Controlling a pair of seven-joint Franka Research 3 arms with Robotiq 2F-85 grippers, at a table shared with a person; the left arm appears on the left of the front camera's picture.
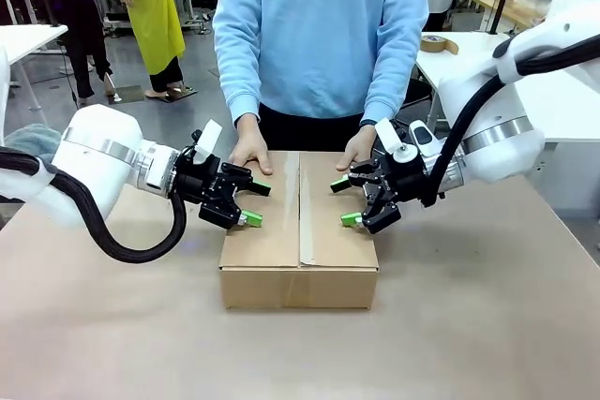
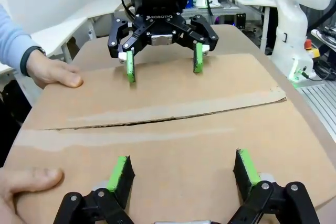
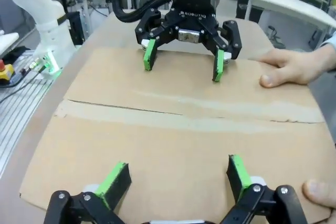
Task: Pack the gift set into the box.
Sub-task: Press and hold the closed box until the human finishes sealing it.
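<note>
Front view: left claw [image 1: 255,204] released, green pads spread apart, low over the left flap of the box [image 1: 281,245]. Right claw [image 1: 345,202] released too, fingers wide, low over the right flap, facing the left claw across the centre seam. Cannot tell whether any pad touches cardboard. Box closed, both top flaps down and meeting along the seam, sitting on the brown bench [image 1: 469,325] between the two arms. At the far edge, a person's hand [image 1: 251,152] flat on the left flap, the other hand [image 1: 361,147] flat on the right flap. Behind them, a light blue sweatshirt [image 1: 319,25].
</note>
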